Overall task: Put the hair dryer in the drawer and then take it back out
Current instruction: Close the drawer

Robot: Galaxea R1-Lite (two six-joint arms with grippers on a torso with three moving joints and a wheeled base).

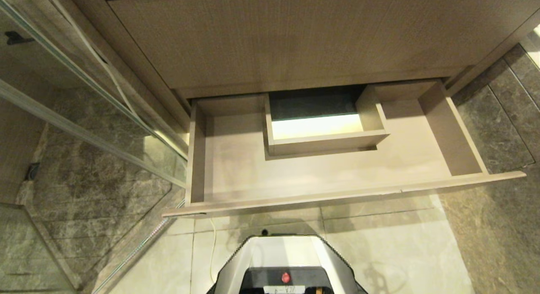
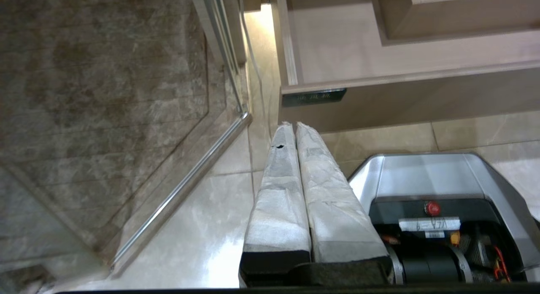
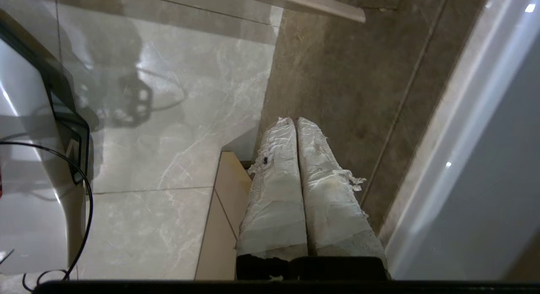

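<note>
The light-wood drawer stands pulled out below the taller wood panel, its floor bare, with a boxed rectangular cut-out at its middle back. Its front corner also shows in the left wrist view as drawer. The hair dryer is out of view in every frame. My left gripper hangs shut and empty, its tips just short of the drawer's front, beside my base. Off to the drawer's right end, my right gripper is shut with nothing in it, above dark floor tiles. Neither arm appears in the head view.
A glass shower partition with a metal rail runs along the left. My silver base sits on pale floor tiles just before the drawer. A pale wall or door edge rises close to the right gripper. A tan box corner lies below it.
</note>
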